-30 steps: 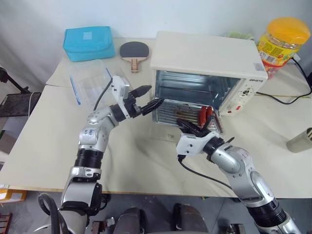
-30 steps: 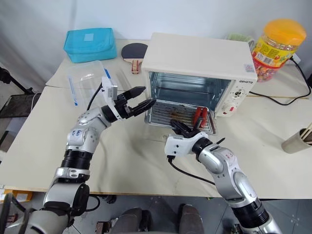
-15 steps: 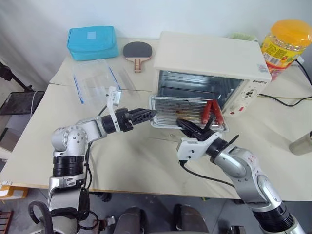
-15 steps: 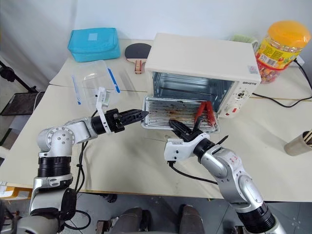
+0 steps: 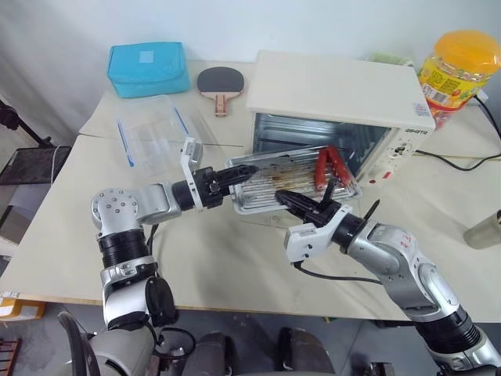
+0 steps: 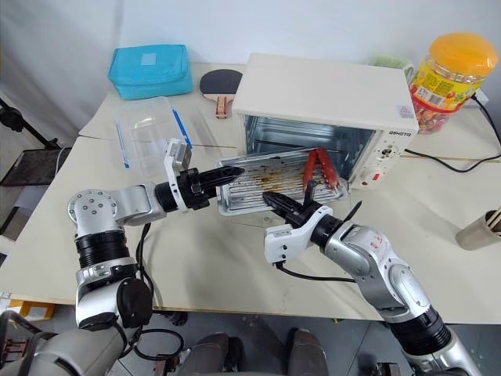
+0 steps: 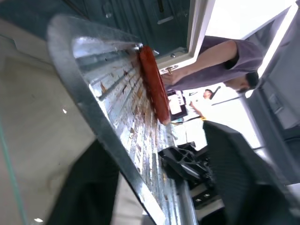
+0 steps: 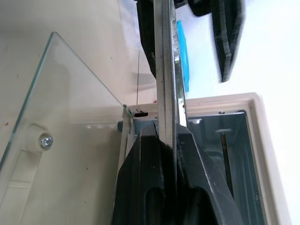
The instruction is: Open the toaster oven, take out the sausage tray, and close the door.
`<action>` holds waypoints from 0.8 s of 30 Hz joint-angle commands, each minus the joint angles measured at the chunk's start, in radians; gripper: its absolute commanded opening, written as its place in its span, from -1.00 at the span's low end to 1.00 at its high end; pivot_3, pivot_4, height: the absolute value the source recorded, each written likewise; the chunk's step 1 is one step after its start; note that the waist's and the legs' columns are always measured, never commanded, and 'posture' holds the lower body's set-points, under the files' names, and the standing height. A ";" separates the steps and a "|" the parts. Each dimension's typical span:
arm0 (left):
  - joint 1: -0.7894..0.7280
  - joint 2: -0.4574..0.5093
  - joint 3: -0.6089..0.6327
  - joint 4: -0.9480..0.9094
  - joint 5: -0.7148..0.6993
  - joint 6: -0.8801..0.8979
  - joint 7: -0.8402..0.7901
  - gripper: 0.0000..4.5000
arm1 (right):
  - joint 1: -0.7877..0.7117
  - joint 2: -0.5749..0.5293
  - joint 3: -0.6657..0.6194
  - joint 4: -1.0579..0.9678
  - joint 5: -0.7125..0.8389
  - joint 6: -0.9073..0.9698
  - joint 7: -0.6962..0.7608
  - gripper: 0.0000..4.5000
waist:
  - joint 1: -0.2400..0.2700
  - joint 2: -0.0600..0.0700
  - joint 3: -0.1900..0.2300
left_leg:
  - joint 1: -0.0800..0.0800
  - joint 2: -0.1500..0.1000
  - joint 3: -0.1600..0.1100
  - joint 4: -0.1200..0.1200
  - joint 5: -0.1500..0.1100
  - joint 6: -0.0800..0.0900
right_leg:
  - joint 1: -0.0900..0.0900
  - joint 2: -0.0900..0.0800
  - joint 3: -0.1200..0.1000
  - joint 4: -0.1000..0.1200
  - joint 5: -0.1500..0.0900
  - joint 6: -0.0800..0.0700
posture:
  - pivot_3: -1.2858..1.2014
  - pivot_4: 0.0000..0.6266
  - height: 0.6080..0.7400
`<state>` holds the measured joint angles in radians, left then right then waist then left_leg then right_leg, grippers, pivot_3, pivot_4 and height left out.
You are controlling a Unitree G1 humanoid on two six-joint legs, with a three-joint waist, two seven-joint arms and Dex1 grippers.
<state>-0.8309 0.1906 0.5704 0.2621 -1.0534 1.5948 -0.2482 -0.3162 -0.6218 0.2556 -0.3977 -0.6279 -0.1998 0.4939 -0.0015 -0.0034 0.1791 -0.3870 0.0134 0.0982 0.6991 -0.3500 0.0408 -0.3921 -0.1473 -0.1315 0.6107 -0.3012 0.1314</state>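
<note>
The toaster oven [image 5: 337, 102] stands on the cream table [image 5: 227, 258] with its cavity exposed; its door [image 8: 65, 136] lies swung down flat in front of the opening, the glass panel and a screwed bracket of it showing in the right wrist view. The sausage tray [image 5: 290, 176] is out of the cavity, held in the air just in front of the oven's opening and tilted, its far right corner higher than its near left one. Two red sausages [image 5: 329, 163] lie side by side at the tray's right end, close to the oven's control panel.

The right gripper [image 5: 301, 205] is clamped on the tray's near long rim; the right wrist view shows the thin metal edge pinched between its two black fingers [image 8: 140, 178]. The left gripper [image 5: 235, 174] reaches in from the oven's left and meets the tray's left short edge. In the left wrist view its fingers [image 7: 84, 187] straddle that rim, one below and one above, partly closed around it, though whether they press firmly on the metal cannot be told.

Left of the oven on the table lie a clear plastic container [image 5: 153, 129] with blue clips, a blue pouch [image 5: 149, 66] and a table tennis paddle [image 5: 219, 82]. Behind the oven's right corner stands a yellow-lidded jar [image 5: 458, 66].
</note>
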 commanded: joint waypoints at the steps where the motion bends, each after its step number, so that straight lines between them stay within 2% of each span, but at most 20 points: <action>1: -0.020 -0.012 0.037 0.038 -0.101 0.020 0.094 -0.39 | -0.018 0.001 -0.024 -0.019 0.013 -0.026 -0.008 -0.95 | 0.001 0.000 0.000 | 0.000 0.000 0.000 0.000 0.000 0.000 | 0.000 0.000 0.000 0.000 0.000 0.000 | 0.03 -0.52 1.00; 4: -0.018 -0.027 0.060 0.090 -0.192 0.020 0.196 -0.82 | -0.025 0.001 -0.026 -0.010 0.015 -0.039 -0.013 -0.95 | 0.002 0.000 0.000 | 0.000 0.000 -0.001 0.000 0.000 0.000 | 0.000 0.000 0.000 0.000 0.000 0.000 | 0.03 -0.52 1.00; 6: -0.021 -0.038 0.080 0.112 -0.236 0.020 0.264 -0.97 | -0.027 0.002 -0.027 -0.006 0.019 -0.046 -0.012 -0.95 | 0.001 0.000 0.000 | 0.000 0.000 -0.001 0.000 0.000 0.000 | 0.000 0.000 0.000 0.000 0.000 0.000 | 0.03 -0.52 1.00; 12: -0.036 -0.071 0.158 0.159 -0.347 0.013 0.448 -0.97 | -0.011 0.019 -0.040 -0.009 0.103 -0.030 0.024 -0.95 | 0.002 0.000 0.000 | 0.000 -0.001 -0.002 0.000 0.000 0.000 | 0.000 0.000 0.000 0.000 0.000 0.000 | 0.03 -0.52 1.00; 18: -0.003 -0.058 0.138 0.173 -0.578 -0.052 0.616 -1.00 | -0.007 -0.006 -0.067 -0.013 0.113 -0.115 -0.006 -0.19 | 0.001 0.000 0.000 | 0.000 -0.001 -0.002 0.000 0.000 -0.001 | 0.000 0.000 0.000 0.001 0.000 0.000 | 0.03 -0.52 1.00; 22: 0.059 -0.021 0.039 0.133 -0.776 -0.140 0.725 -1.00 | 0.020 -0.032 -0.108 -0.015 0.156 -0.198 -0.029 -0.19 | 0.001 0.000 0.000 | 0.000 -0.001 -0.003 0.000 0.000 -0.001 | 0.001 -0.001 0.001 0.001 0.000 0.000 | 0.03 -0.52 1.00; 24: 0.118 0.041 -0.016 0.107 -0.879 -0.171 0.745 -1.00 | 0.087 -0.071 -0.183 -0.020 0.216 -0.278 -0.049 -0.19 | 0.003 0.000 0.000 | 0.000 -0.001 -0.003 0.000 0.000 -0.001 | 0.001 -0.001 0.002 0.001 0.000 0.000 | 0.03 -0.52 1.00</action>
<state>-0.7362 0.1931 0.5812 0.4205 -1.8181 1.4487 0.4845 -0.2616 -0.6628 0.1484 -0.3813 -0.4684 -0.4147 0.4746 0.0018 -0.0038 0.1793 -0.3866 0.0118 0.0948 0.6992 -0.3496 0.0401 -0.3916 -0.1483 -0.1292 0.6122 -0.3012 0.1314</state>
